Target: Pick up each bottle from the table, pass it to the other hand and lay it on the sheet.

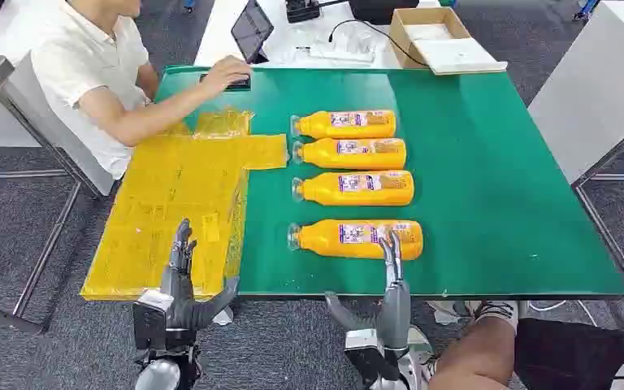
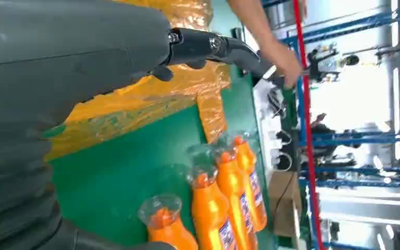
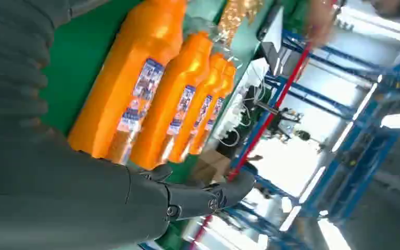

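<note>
Several orange bottles lie on their sides in a column on the green table (image 1: 487, 162), clear caps pointing left. The nearest bottle (image 1: 356, 238) (image 3: 130, 78) (image 2: 166, 224) lies just ahead of my right hand (image 1: 386, 305), whose fingertips (image 1: 390, 248) reach its near side; the hand is open and holds nothing. Beyond it lie three more bottles (image 1: 353, 188) (image 1: 349, 153) (image 1: 344, 124). My left hand (image 1: 179, 292) is open, fingers stretched over the near edge of the yellow sheet (image 1: 175, 211) (image 2: 151, 99).
A seated person at the far left rests a hand (image 1: 226, 73) on a dark device at the table's far edge. A cardboard box (image 1: 443, 39), a tablet and cables lie on the white table behind. Another person's leg (image 1: 487, 357) is at the lower right.
</note>
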